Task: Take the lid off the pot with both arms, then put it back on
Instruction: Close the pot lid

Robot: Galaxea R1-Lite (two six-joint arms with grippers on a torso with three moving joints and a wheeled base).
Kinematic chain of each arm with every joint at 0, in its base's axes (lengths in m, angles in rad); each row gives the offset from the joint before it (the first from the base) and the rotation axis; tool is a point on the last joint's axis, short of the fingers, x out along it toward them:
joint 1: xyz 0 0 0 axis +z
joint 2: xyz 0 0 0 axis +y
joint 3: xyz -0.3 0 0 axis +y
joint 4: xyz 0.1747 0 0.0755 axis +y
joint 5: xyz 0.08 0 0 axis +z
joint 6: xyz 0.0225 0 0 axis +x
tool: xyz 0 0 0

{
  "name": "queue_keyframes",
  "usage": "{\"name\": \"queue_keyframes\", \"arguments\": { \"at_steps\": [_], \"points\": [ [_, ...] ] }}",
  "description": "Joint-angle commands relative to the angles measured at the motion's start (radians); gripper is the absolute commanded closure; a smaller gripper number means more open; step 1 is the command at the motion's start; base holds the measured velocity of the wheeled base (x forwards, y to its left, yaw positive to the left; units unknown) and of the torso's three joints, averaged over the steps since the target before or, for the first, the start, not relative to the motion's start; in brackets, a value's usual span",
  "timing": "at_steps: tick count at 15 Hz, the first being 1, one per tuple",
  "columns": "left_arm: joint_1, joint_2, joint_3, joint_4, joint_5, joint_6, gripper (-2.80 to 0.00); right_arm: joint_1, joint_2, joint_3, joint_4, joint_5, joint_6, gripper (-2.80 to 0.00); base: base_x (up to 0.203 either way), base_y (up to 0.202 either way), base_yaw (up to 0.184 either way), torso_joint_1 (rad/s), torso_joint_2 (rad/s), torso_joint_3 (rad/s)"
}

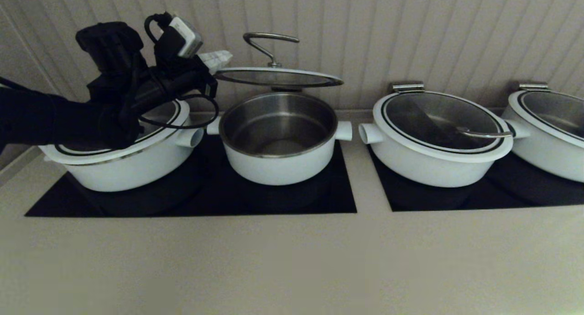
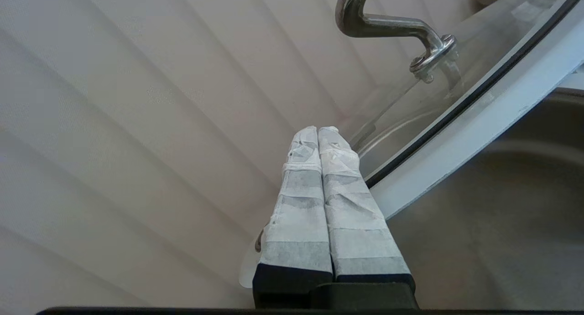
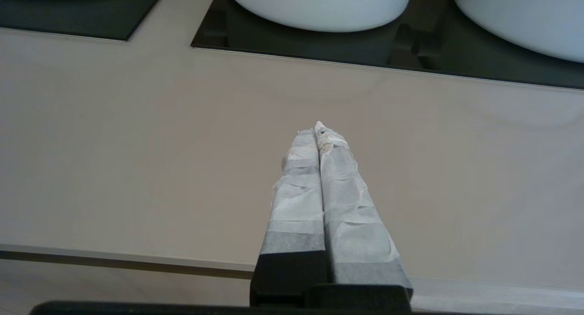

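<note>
The lid (image 1: 278,77) is tilted up on its hinge at the back of the open pot (image 1: 278,160), its curved steel handle (image 1: 269,43) on top. My left gripper (image 1: 218,59) is at the lid's left edge, just above the rim. Its taped fingers (image 2: 301,192) are pressed together, with the white rim (image 2: 479,110) running up against them; I cannot tell how the lid is held open. The pot's steel inside (image 2: 502,214) shows below the rim. My right gripper (image 3: 318,129) is shut and empty over the bare countertop, out of the head view.
A wider lidded pot (image 1: 132,169) sits under my left arm. Two more wide lidded pots (image 1: 433,160) (image 1: 547,142) stand to the right. The pots rest on black cooktops (image 1: 273,201) (image 1: 502,192). A ribbed wall (image 1: 410,32) is close behind, and countertop (image 1: 292,260) lies in front.
</note>
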Motion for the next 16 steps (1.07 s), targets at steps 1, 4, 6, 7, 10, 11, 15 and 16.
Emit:
{"name": "queue_keyframes", "arguments": {
  "at_steps": [1,4,6,7,10,11,15,16],
  "points": [
    [0.0,-0.01,0.021,-0.007,-0.003,0.004,0.0,0.0,0.0,0.0,0.0,0.001,-0.001,0.0,0.0,0.0,0.0,0.0,0.0,0.0],
    [0.0,-0.037,0.097,-0.012,-0.009,0.022,0.0,0.0,0.0,0.0,0.0,0.001,-0.001,0.0,0.0,0.0,0.0,0.0,0.0,0.0],
    [0.0,-0.054,0.133,-0.014,-0.01,0.028,0.0,0.0,0.0,0.0,0.0,0.001,-0.001,0.0,0.0,0.0,0.0,0.0,0.0,0.0],
    [0.0,-0.055,0.14,-0.014,-0.01,0.035,0.0,0.0,0.0,0.0,0.0,0.001,-0.001,0.0,0.0,0.0,0.0,0.0,0.0,0.0],
    [-0.001,-0.072,0.193,-0.015,-0.011,0.057,0.0,0.0,0.0,0.0,0.0,0.001,-0.001,0.0,0.0,0.0,0.0,0.0,0.0,0.0],
    [-0.002,-0.079,0.215,-0.018,-0.011,0.06,0.0,0.0,0.0,0.0,0.0,0.001,-0.001,0.0,0.0,0.0,0.0,0.0,0.0,0.0],
    [-0.002,-0.076,0.285,-0.097,-0.01,0.061,0.0,0.0,0.0,0.0,0.0,0.001,-0.001,0.0,0.0,0.0,0.0,0.0,0.0,0.0],
    [-0.002,-0.075,0.295,-0.099,-0.01,0.063,0.0,0.0,0.0,0.0,0.0,0.001,-0.001,0.0,0.0,0.0,0.0,0.0,0.0,0.0]
  ]
}}
